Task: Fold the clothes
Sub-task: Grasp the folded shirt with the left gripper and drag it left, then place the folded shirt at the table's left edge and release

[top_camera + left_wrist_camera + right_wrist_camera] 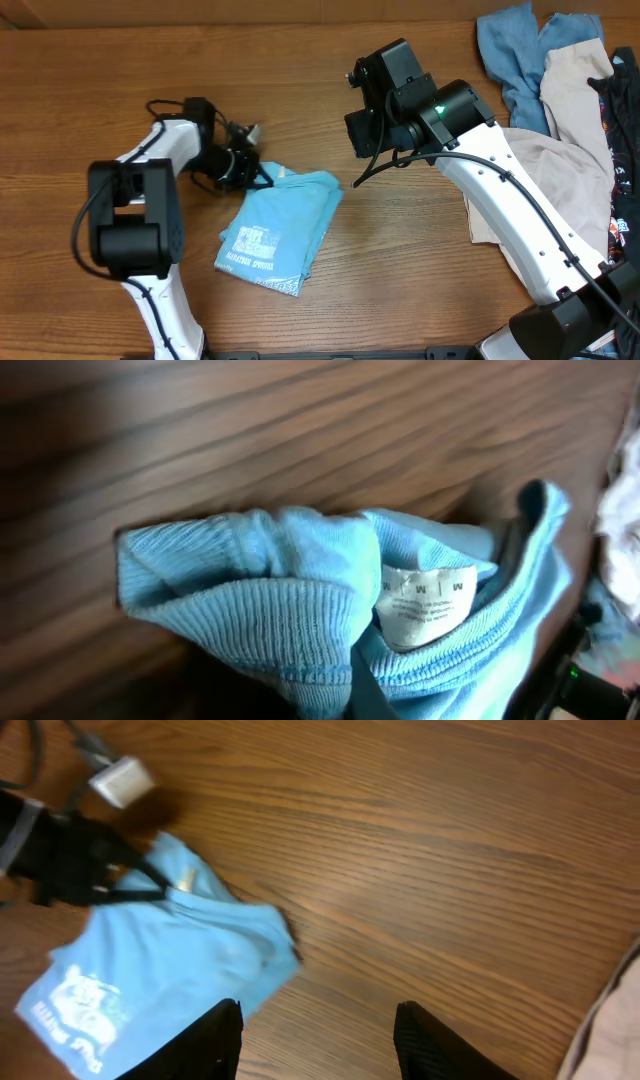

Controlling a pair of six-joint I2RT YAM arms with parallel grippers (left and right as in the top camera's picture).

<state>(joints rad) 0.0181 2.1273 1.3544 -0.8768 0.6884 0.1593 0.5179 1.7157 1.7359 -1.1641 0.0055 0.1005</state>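
**Operator:** Now, where is the T-shirt [278, 232]?

**Technician:** It lies on the table [300, 60] near the middle, folded into a compact sky-blue packet. The printed lettering faces up at its lower end.

**Operator:** Collar end?

**Technician:** Bunched at the upper-left corner. The white size label [425, 605] shows there.

**Operator:** Left gripper [258, 178]?

**Technician:** Jaws pressed together on the fabric at that collar edge.

**Operator:** Right gripper [318, 1042]?

**Technician:** Above bare wood just right of the shirt, fingers apart, nothing between them.

**Operator:** Anything further out?

**Technician:** Loose garments [560, 140], dusty blue, beige and black, are heaped at the right edge, well apart from the shirt. The right arm [520, 210] crosses over them.
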